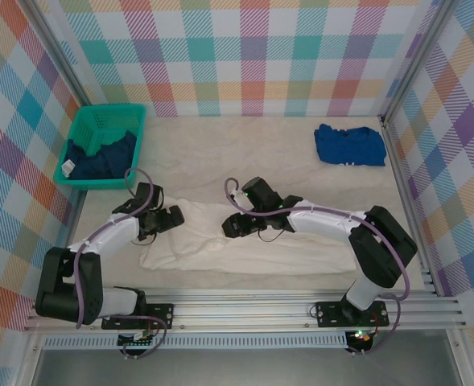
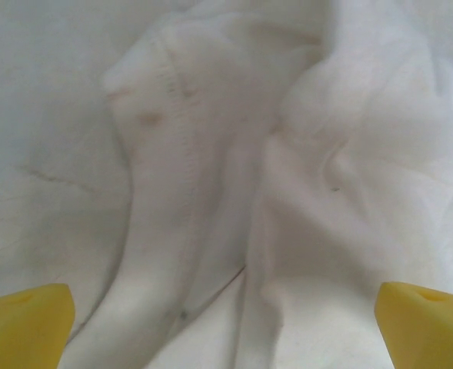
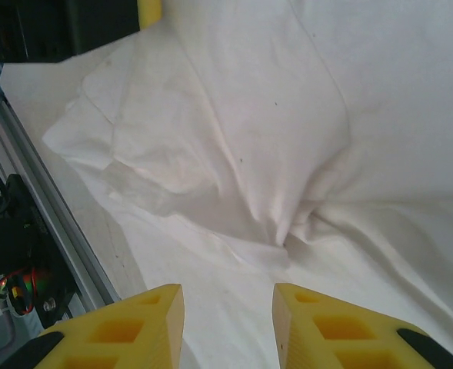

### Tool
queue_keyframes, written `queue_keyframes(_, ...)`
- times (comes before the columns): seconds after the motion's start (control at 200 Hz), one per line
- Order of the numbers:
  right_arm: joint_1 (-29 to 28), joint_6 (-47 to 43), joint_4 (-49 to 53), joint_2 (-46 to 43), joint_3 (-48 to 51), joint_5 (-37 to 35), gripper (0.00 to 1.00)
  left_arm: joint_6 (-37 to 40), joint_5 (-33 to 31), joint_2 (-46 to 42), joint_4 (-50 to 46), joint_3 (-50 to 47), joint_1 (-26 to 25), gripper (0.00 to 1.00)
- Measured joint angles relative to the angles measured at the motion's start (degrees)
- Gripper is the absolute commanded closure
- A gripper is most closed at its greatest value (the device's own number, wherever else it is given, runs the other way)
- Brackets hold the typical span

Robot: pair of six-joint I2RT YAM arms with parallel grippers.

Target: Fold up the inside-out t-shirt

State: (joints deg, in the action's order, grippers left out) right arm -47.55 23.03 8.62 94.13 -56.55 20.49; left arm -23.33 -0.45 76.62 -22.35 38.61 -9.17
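The left jaws are standing spread wide, their yellow fingertips (image 2: 26,327) far apart with nothing between them. They are hovering over a stitched hem of the t-shirt (image 2: 303,154). The right jaws are standing partly apart and pinching nothing, their fingertips (image 3: 134,327) pointing down at a rumpled fold of the same cloth. In the top view the t-shirt (image 1: 253,249) is lying on the desk (image 1: 220,153) just ahead of the arm bases, bunched into a long band. Its long axis is running from 9 o'clock to 3 o'clock. The left jaws are hanging over its 9 o'clock end. The right jaws are hanging over the cloth inside its 12 o'clock edge, a little toward 9 o'clock of its middle. So most of the cloth is lying toward 3 o'clock of the left jaws and toward 4 o'clock of the right ones. The far 3 o'clock end is sitting nearer the right arm, which I judge better placed to take it. Counted out, there are two arms and one white t-shirt. One blue shirt (image 1: 349,145) is lying at about 1 o'clock, and one green basket (image 1: 82,129) at 10 o'clock is holding one navy garment (image 1: 100,158).
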Motion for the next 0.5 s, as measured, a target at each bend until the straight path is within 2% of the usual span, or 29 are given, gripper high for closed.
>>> queue_keyframes(0.32,1.09,0.09,-2.23,-0.02,3.52,1.29,0.65,1.29,2.93,4.96,0.02,1.20,0.00,0.00)
queue_keyframes(0.5,1.14,0.63,-3.06,-0.13,4.94,1.27,0.65,1.31,4.04,5.07,-0.44,1.31,-0.04,0.11)
